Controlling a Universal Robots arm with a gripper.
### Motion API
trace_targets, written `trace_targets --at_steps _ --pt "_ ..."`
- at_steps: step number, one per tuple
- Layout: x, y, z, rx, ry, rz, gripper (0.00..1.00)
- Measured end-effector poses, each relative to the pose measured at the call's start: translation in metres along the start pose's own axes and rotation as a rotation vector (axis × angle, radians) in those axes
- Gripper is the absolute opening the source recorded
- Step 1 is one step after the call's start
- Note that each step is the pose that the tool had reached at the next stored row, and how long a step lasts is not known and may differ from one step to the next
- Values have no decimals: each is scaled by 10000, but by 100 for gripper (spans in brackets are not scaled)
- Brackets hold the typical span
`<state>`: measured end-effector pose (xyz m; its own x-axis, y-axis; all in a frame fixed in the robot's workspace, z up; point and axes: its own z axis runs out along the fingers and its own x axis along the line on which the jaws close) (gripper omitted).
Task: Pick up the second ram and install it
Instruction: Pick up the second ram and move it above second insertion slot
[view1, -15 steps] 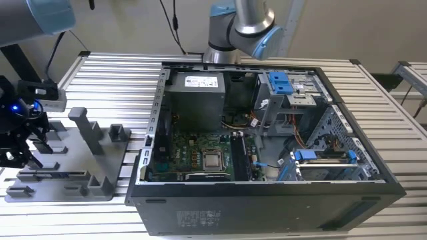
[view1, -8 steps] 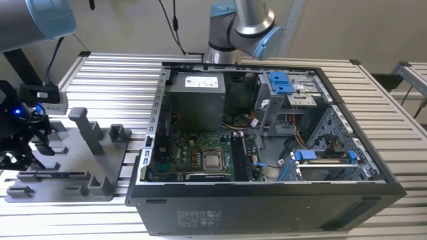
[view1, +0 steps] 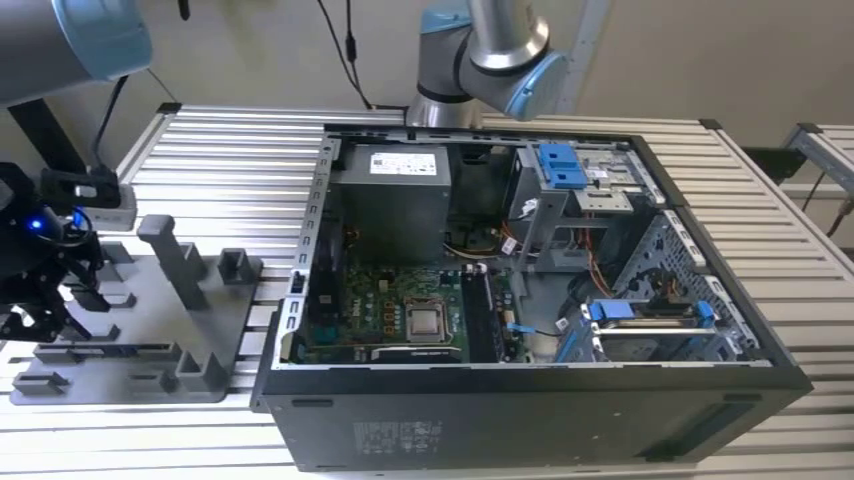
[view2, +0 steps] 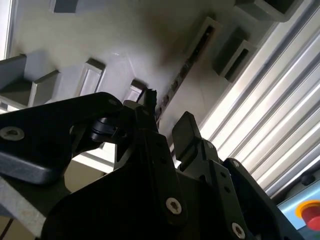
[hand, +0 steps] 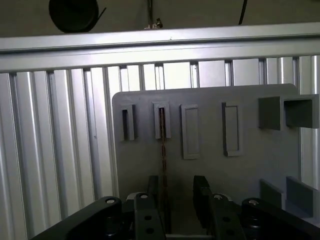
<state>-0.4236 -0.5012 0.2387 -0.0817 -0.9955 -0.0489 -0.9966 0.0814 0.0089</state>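
**Open gripper low over the second ram in its tray slot**

Gripper (hand: 176, 186) down low at the grey fixture tray (hand: 250, 165), jaws spread apart, clamped on nothing. In the first wrist view, 2 dark fingers (hand: 153, 187) with a clear gap between them. The second ram (hand: 162, 135) on edge in 1 narrow slot of the tray, seen as a thin brownish line running into that gap. Much nearer 1 finger than the other; cannot tell whether touching. Beside that slot, 3 more pale rectangular slots in a row, then grey blocks (hand: 287, 112) further along the tray.

Same stick in the second wrist view (view2: 186, 65), a dark strip in its slot, 1 end close to the nearer fingertip.

In the exterior view, gripper (view1: 47, 300) at the exterior view's left edge, over the near part of the tray, with upright grey posts (view1: 167, 255) standing just beside it. Tray flat on a slatted aluminium table (view1: 227, 150).

Just beside the tray, toward the exterior view's right, an open black computer case (view1: 534, 420) on its side. Inside: green motherboard (view1: 387, 300), processor socket (view1: 427, 322), long dark memory slots (view1: 483, 310) just beside the socket, grey power supply (view1: 394, 190), drive cage with blue latches (view1: 561, 165). Behind the case, a grey arm joint with blue caps (view1: 487, 40). Beyond the table slats in the second wrist view, a red button (view2: 312, 212).
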Motion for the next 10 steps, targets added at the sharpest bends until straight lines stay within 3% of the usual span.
trace_targets --at_steps 10 --pt "36 -3 80 -5 -8 -62 42"
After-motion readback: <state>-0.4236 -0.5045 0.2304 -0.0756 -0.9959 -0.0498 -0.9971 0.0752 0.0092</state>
